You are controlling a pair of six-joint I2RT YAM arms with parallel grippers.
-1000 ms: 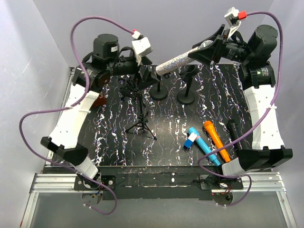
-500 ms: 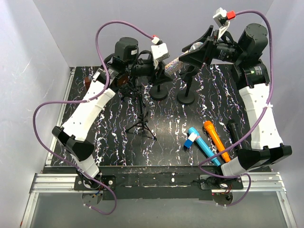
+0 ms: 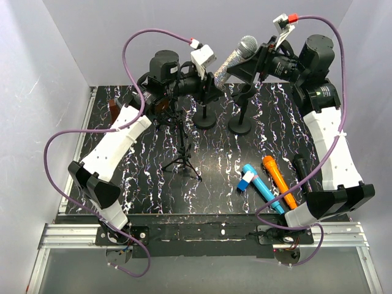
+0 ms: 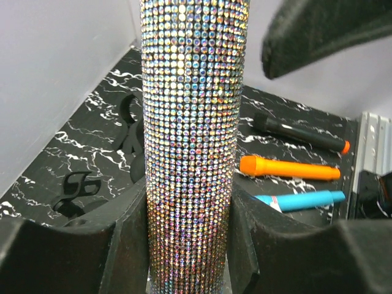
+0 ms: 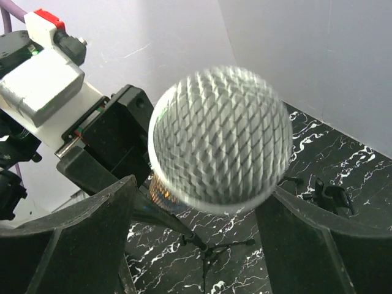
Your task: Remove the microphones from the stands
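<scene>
The microphone, silver mesh head on a glittery handle, hangs tilted in the air over the back of the table. My left gripper is shut on the lower handle; in the left wrist view the glitter handle fills the gap and both fingers press against it. My right gripper stands open around the head, with a gap at each finger. Below stand two round-base stands and a tripod stand; none touches the microphone.
An orange microphone, a blue one and a black one lie on the black marbled table at the front right. Grey walls close in the back and both sides. Purple cables loop from both arms.
My left gripper has swung right and shut on the handle. The right gripper has opened around the head, and the microphone now points higher.
</scene>
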